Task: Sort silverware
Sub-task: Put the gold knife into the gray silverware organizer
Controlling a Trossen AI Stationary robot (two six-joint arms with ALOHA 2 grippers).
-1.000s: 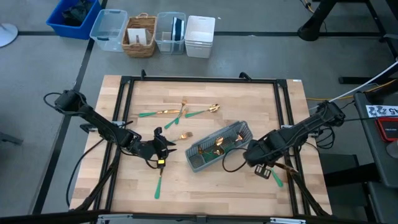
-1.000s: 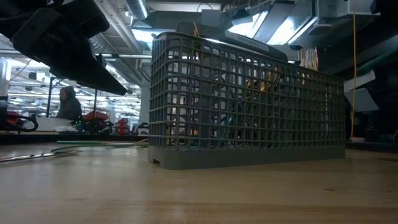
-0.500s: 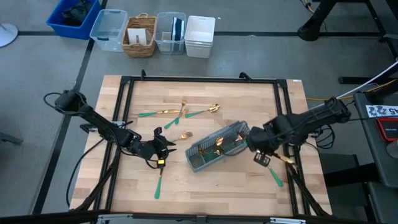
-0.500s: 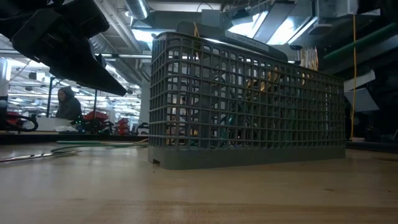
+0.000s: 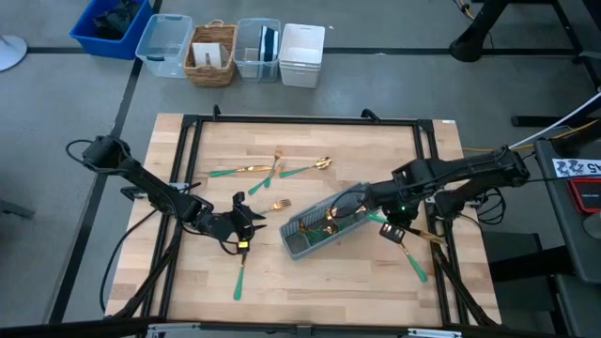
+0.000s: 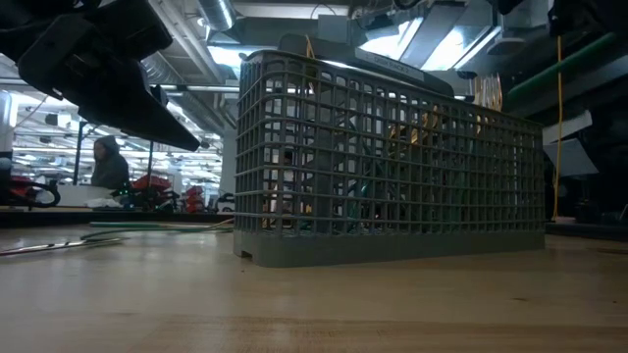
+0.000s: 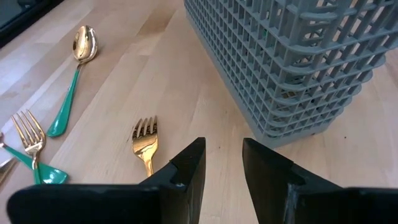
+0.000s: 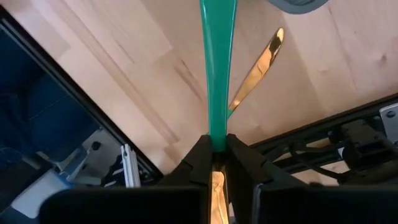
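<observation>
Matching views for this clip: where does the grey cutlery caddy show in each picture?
High view: grey cutlery caddy lies right of table centre, angled, right pincer at its right end.
Low view: caddy fills the middle, standing on the tabletop.
Left wrist view: caddy beyond the open left pincer.
Right wrist view: only a grey corner.
Shared landmark: its grid wall.

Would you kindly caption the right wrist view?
Right claw shut on a teal-handled utensil above the wooden table.
</observation>
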